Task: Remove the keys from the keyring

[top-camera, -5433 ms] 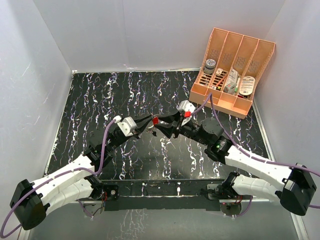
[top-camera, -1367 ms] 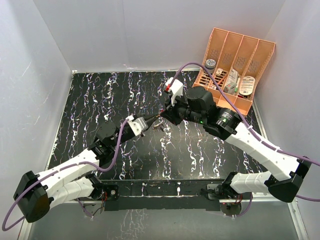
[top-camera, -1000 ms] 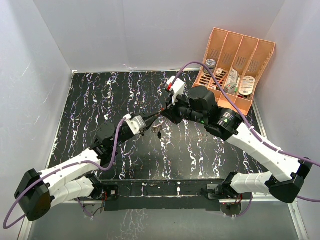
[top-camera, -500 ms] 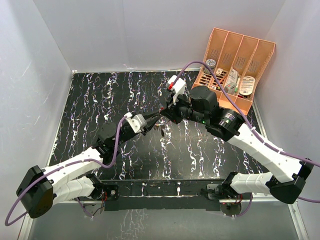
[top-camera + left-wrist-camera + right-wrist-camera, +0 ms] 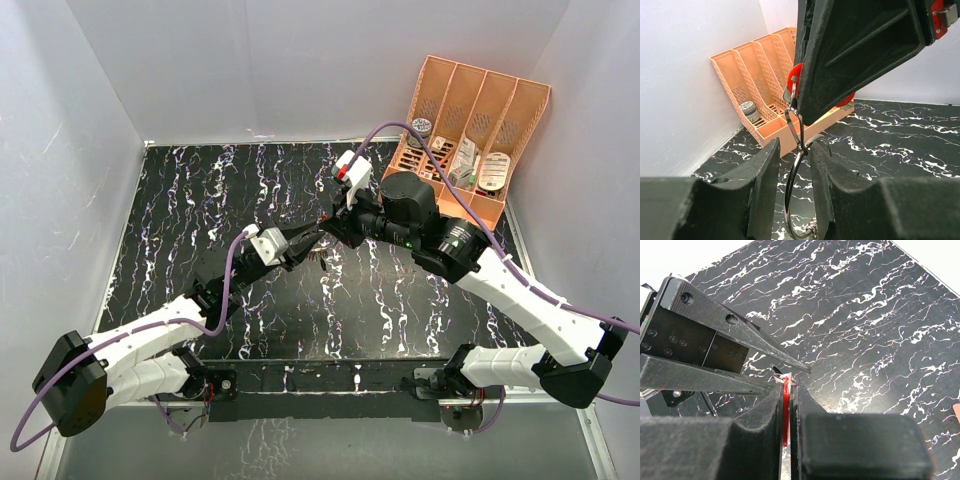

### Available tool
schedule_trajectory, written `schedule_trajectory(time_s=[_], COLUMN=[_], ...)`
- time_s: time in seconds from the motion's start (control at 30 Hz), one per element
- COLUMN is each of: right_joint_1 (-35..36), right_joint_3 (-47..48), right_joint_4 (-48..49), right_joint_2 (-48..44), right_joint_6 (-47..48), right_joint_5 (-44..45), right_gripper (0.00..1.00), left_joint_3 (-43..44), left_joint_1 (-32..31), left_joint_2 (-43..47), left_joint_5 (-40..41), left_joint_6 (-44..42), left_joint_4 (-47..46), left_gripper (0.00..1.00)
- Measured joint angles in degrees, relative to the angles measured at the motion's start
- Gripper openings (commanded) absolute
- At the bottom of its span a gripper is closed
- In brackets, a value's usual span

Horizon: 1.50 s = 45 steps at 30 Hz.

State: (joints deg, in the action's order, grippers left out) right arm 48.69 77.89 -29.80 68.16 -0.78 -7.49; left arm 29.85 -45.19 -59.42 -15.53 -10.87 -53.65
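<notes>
Left wrist shows the keyring (image 5: 795, 170) between the left fingers (image 5: 765, 190), grip unclear; right fingers (image 5: 755, 440) pinch the red piece (image 5: 785, 405).

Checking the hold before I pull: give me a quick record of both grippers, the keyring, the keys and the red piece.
right gripper: shut on the red piece
left gripper: fingers on either side of the keyring; cannot tell if clamped
keyring: hangs off the red piece by a small wire link
keys: on the keyring, bunched at its low end, none removed
</notes>
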Motion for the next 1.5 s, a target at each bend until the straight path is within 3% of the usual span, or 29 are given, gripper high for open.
schedule_trajectory(time_s=[0.67, 0.93, 1.5], right_joint_1=[0.02, 0.02, 0.04], right_joint_3=[-0.90, -0.92, -1.81], right_joint_4=[0.15, 0.24, 0.96], right_joint_2=[-0.48, -0.68, -1.03], right_joint_6=[-0.20, -0.17, -0.17], right_joint_5=[-1.29, -1.49, -2.97], right_gripper=[0.00, 0.00, 0.00], left_joint_3=[0.02, 0.07, 0.17], left_joint_1=[0.02, 0.02, 0.02], left_joint_2=[0.61, 1.09, 1.53], left_joint_5=[0.02, -0.11, -1.46], left_joint_6=[0.90, 1.03, 2.40], left_joint_4=[0.11, 0.39, 1.03], left_gripper=[0.29, 0.21, 0.16])
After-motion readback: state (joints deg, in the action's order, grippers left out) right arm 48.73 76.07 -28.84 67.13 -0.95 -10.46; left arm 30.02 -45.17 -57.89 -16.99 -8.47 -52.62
